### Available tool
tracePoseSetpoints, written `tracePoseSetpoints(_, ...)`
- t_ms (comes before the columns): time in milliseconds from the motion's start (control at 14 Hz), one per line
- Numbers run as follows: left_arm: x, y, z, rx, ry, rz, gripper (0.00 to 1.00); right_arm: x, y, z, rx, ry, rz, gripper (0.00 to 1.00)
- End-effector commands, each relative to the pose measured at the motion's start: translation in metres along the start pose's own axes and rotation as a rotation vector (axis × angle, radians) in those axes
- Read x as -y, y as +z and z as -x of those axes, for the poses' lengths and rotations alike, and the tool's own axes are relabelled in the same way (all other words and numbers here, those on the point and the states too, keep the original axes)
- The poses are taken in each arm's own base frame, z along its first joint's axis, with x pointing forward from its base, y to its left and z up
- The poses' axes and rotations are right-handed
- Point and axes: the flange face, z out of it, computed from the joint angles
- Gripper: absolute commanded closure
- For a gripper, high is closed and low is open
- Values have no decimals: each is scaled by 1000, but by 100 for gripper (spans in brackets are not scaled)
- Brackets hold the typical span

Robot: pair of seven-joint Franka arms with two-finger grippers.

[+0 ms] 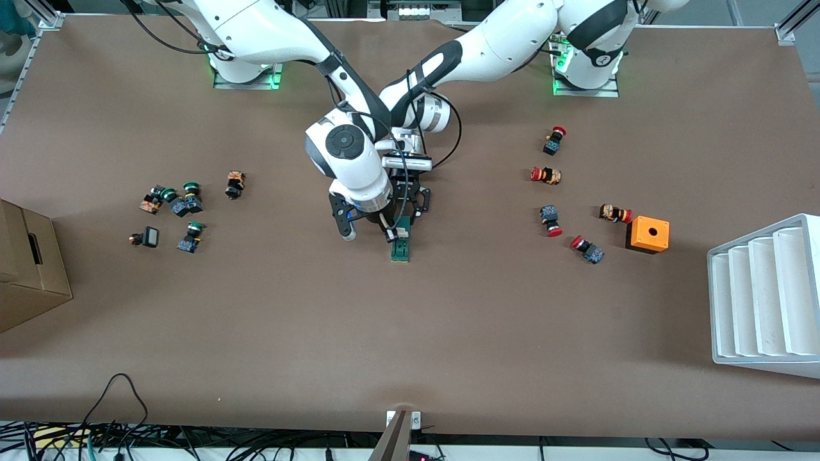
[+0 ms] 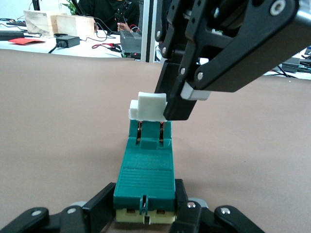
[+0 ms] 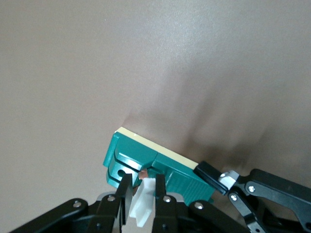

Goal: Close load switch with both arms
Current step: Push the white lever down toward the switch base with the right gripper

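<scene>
The load switch [image 1: 400, 250] is a narrow dark-green block lying on the brown table near its middle. My left gripper [image 1: 407, 218] is shut on the end of its green body [image 2: 146, 170], one black finger [image 2: 99, 206] on each side. My right gripper [image 1: 390, 234] comes down from above. It is still partly open around the switch's white piece [image 3: 141, 206], which stands raised off the green body [image 3: 160, 167] at the end away from the left gripper. In the left wrist view the white piece [image 2: 148, 107] sits against the right gripper's black finger [image 2: 177, 99].
Several red-capped push buttons [image 1: 548, 175] and an orange box with a hole [image 1: 647, 234] lie toward the left arm's end. A white ribbed tray [image 1: 765, 298] stands at that table edge. Green-capped buttons [image 1: 186, 205] and a cardboard box [image 1: 29, 269] are toward the right arm's end.
</scene>
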Motion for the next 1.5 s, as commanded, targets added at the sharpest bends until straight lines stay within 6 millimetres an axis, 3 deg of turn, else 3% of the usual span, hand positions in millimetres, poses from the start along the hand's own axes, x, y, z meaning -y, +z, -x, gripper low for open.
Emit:
tracePoseSetpoints(0,1,4,15,15,-23,7,53,5,-2,9,2,-2,-4,75)
tracePoseSetpoints(429,1,4,15,15,-23,7,53,4,-3,15,4,5,0,76)
tracePoseSetpoints(1143,0,4,16,15,-24,9,53,3,-4,22,10,-2,-3,85)
tracePoseSetpoints(1429,0,4,16,15,-24,9,53,9,-7,13,9,6,-12,86)
